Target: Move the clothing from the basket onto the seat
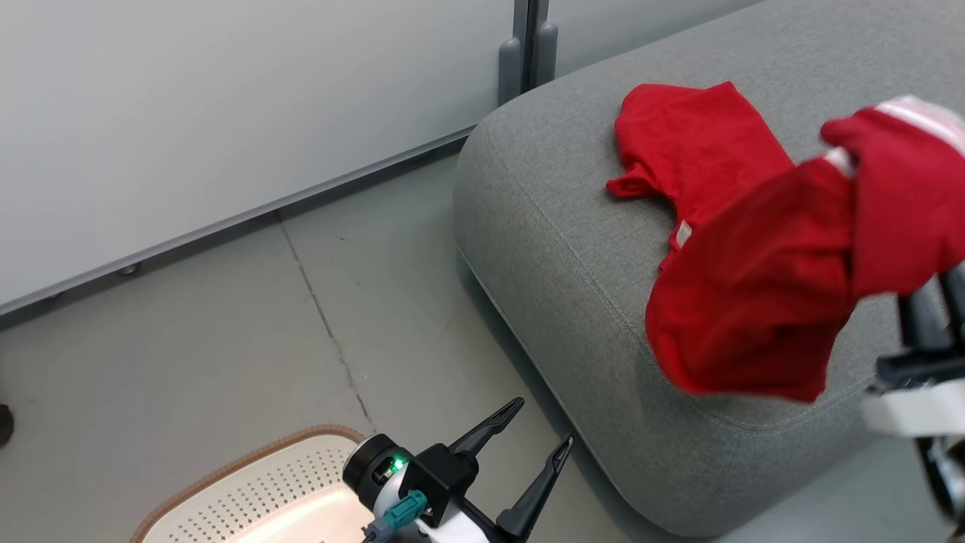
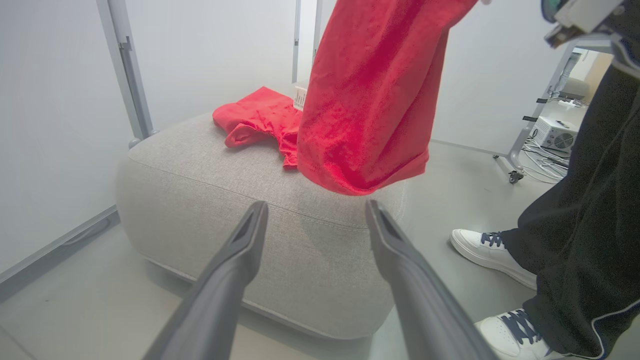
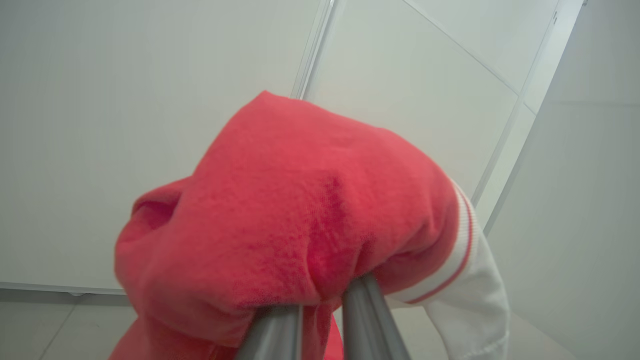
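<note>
My right gripper [image 1: 938, 290] is shut on a red garment [image 1: 761, 302] with a white striped cuff, and the cloth hides its fingertips. The garment hangs over the front edge of the grey seat [image 1: 573, 249], its hem just above the cushion. In the right wrist view, the bunched garment [image 3: 300, 210] covers the right gripper [image 3: 320, 300]. A second red garment [image 1: 693, 143] lies flat on the seat further back. My left gripper [image 1: 541, 422] is open and holds nothing, well above the floor near the basket [image 1: 249, 460]. In the left wrist view, the left gripper [image 2: 316, 207] faces the seat [image 2: 210, 170] and the hanging garment [image 2: 370, 100].
A person in dark trousers [image 2: 585, 210] and white shoes [image 2: 487, 252] stands to the right of the seat. A pale partition wall [image 1: 226, 113] with a grey post [image 1: 528, 45] runs behind it. Bare grey floor [image 1: 264, 339] lies between the wall, the basket and the seat.
</note>
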Available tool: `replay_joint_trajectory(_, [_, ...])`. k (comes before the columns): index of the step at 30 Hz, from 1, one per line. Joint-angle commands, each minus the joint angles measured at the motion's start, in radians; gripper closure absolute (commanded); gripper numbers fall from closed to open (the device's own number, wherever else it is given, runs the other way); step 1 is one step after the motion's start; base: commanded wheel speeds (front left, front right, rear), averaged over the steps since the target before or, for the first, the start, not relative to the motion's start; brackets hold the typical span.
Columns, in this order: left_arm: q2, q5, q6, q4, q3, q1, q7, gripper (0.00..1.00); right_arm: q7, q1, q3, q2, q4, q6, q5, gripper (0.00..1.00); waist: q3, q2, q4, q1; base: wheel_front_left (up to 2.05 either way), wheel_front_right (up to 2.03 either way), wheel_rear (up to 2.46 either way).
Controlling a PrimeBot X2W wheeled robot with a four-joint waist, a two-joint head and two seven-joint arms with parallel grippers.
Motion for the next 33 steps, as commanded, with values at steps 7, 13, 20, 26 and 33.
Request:
replay_joint_trajectory(7, [0.019, 0.030, -0.001, -0.004, 0.012, -0.053, 0.000, 0.00, -0.004, -0.233, -0.077, -0.099, -0.021, 0.000, 0.007, 1.00, 0.106, 0.0000, 0.034, 0.0000, 0.00, 0.00, 0.00])
replay_joint_trajectory(13, [0.055, 0.043, -0.001, -0.026, -0.007, -0.128, 0.000, 0.00, -0.004, -0.419, -0.154, -0.184, 0.025, 0.000, 0.035, 1.00, 0.226, 0.0000, 0.093, 0.0000, 0.00, 0.00, 0.00])
replay_joint_trajectory(20, [0.107, 0.049, -0.001, -0.050, -0.039, -0.195, 0.000, 0.00, -0.004, -0.596, -0.188, -0.272, 0.151, 0.000, 0.052, 1.00, 0.359, 0.0000, 0.144, 0.0000, 0.00, 0.00, 0.00])
replay_joint_trajectory(26, [0.138, 0.057, -0.001, -0.054, -0.047, -0.245, 0.000, 0.00, -0.004, -0.695, -0.220, -0.309, 0.289, 0.000, 0.038, 1.00, 0.454, 0.0000, 0.174, 0.0000, 0.00, 0.00, 0.00])
replay_joint_trajectory(33, [0.150, 0.064, -0.001, -0.066, -0.031, -0.271, 0.000, 0.00, -0.004, -0.733, -0.279, -0.287, 0.497, 0.000, 0.059, 1.00, 0.518, 0.0000, 0.208, 0.0000, 0.00, 0.00, 0.00])
